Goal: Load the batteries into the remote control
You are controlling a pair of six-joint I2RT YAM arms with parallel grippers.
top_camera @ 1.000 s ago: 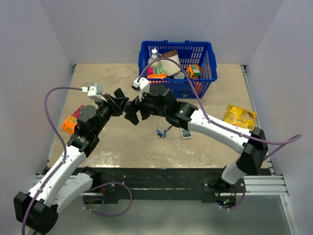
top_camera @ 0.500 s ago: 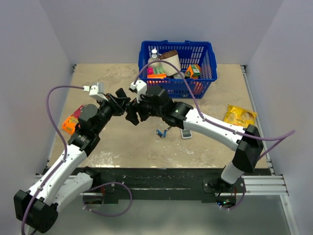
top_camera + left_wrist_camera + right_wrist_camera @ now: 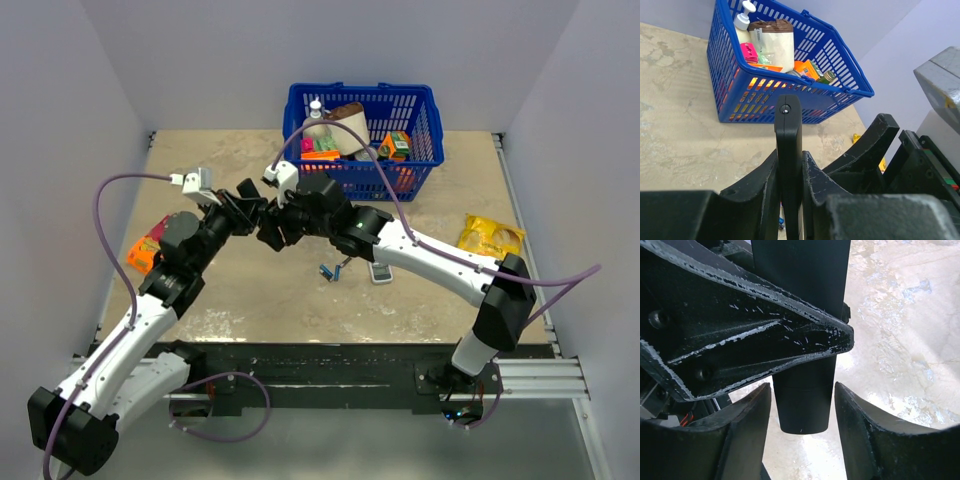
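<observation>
Beige speckled tabletop (image 3: 250, 300), plain pale walls, blue plastic slatted basket (image 3: 415, 165) of clutter at the far edge. My left pincer (image 3: 790, 167) was clenched on the long slim black bar remote (image 3: 788, 125), holding it edge-on above the table, left of centre. My right pincer (image 3: 802, 390) was released: jaws partly apart, straddling the remote's free end with a gap on each side and no contact that I could see. Small blue cylindrical batteries (image 3: 327, 270) lay loose on the tabletop near the short white-grey button remote (image 3: 380, 271), well apart from both pincers. None loaded, as far as I could tell; the compartment side wasn't visible to me.

My read: the step in hand was a two-handed hold on the remote, likely to get at the back cover. To do it well:
- Centre the end between the pads before pinching, so both touch together and don't twist it in the left grip.
- Grip the flat faces, not the edges.
- Left had to hold firm.

Risk: slick plastic slipping, or the cover flicking off.
</observation>
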